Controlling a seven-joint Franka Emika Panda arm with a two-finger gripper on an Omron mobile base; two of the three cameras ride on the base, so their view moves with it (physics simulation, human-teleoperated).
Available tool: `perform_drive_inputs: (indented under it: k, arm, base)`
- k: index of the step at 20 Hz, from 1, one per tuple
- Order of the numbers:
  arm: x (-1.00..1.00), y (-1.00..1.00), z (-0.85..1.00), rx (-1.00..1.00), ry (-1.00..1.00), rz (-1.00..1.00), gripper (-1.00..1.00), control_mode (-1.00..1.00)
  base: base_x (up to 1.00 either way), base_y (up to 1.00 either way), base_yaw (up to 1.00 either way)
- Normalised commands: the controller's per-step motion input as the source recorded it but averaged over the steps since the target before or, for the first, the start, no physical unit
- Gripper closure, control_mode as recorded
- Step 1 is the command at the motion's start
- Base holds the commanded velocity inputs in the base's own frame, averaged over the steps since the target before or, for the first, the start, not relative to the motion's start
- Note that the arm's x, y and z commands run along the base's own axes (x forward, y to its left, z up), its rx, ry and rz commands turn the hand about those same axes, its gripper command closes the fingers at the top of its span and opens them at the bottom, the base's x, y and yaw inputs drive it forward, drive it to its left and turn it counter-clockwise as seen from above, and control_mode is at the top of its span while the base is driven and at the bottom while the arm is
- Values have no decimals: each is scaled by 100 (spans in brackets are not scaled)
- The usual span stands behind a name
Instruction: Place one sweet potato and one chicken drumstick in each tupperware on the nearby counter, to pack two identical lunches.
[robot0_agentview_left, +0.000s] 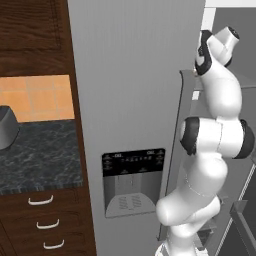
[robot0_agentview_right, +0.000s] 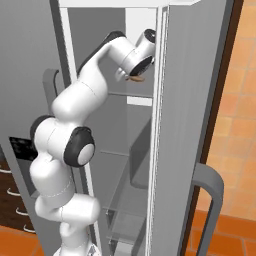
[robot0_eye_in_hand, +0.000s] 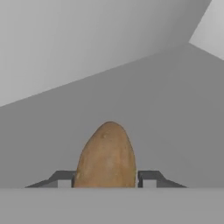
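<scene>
A brown, egg-shaped sweet potato (robot0_eye_in_hand: 107, 153) lies on a grey fridge shelf in the hand view. My gripper (robot0_eye_in_hand: 106, 179) is around it, with one dark fingertip against each of its sides. From the right base view, my hand reaches into the open fridge at the upper shelf, and a bit of the sweet potato (robot0_agentview_right: 135, 78) shows under the gripper (robot0_agentview_right: 131, 75). The dark marbled counter (robot0_agentview_left: 40, 155) lies at the left in the left base view. The chicken drumstick and the tupperware are out of view.
The closed left fridge door with its black dispenser panel (robot0_agentview_left: 132, 182) stands close to my arm. The open right door (robot0_agentview_right: 195, 125) with a grey handle (robot0_agentview_right: 212, 200) stands right of the arm. Glass shelves (robot0_agentview_right: 127, 200) sit lower inside. A dark grey appliance (robot0_agentview_left: 6, 127) rests on the counter.
</scene>
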Motion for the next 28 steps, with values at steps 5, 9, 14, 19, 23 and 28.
perform_drive_inputs:
  k: [5, 9, 14, 19, 23, 28]
  arm:
    - [-49, 0, -8, 0, -1, -5, 100, -100]
    - [-83, 7, 0, 0, -16, -16, 100, -100]
    - [-100, 49, 0, 0, -9, -28, 100, -100]
    - [-100, 13, 0, 0, 1, -37, 100, -100]
    - [-100, 0, 0, 0, 0, -38, 100, -100]
    - [-100, 0, 3, 5, 3, -29, 100, -100]
  base:
    - [0, 0, 0]
    - [0, 0, 0]
    - [0, 0, 0]
    - [0, 0, 0]
    - [0, 0, 0]
    - [0, 0, 0]
